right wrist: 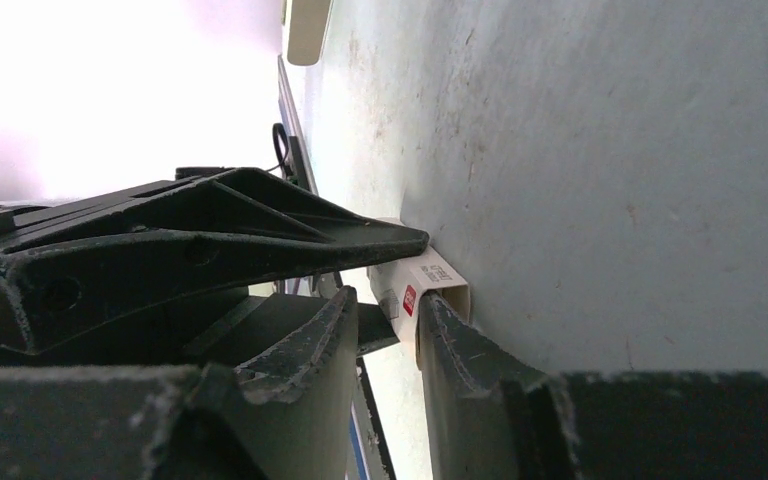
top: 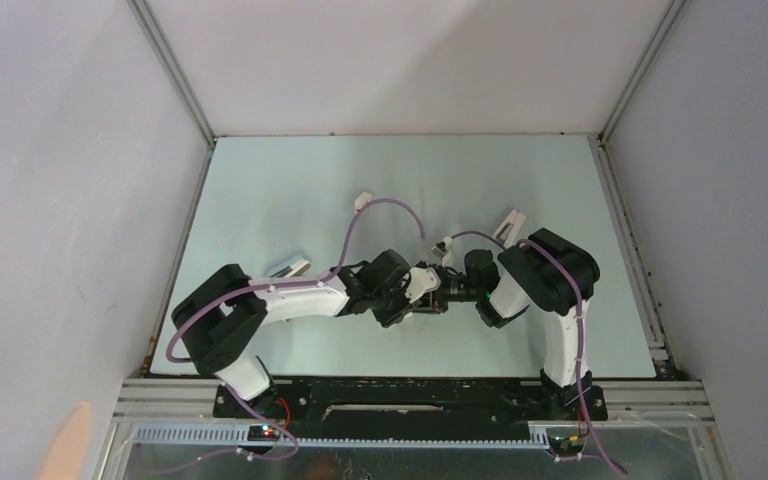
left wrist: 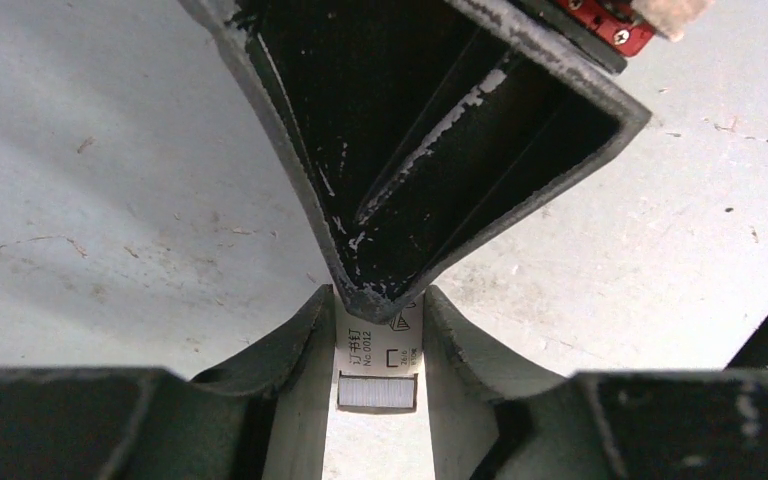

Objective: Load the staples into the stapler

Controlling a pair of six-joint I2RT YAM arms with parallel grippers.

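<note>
A small white staple box (left wrist: pixel 381 345) with black print hangs above the table between both grippers. The staples (left wrist: pixel 378 393), a flat grey block, show at the box's open near end. My left gripper (left wrist: pixel 378 300) is shut on the box's two long sides. A black finger (left wrist: pixel 410 150) of my right gripper presses on the box's top face. In the right wrist view the box (right wrist: pixel 407 290) with its red mark sits at the tips of my right gripper (right wrist: pixel 388 298). A slim white piece (top: pixel 444 243) behind the grippers may be the stapler; it is too small to tell.
Two silver-and-white bars lie on the pale green table (top: pixel 290 200), one (top: pixel 290 267) beside the left arm and one (top: pixel 512 222) behind the right arm. A short white stub (top: pixel 364 199) lies farther back. Purple cables loop over both arms.
</note>
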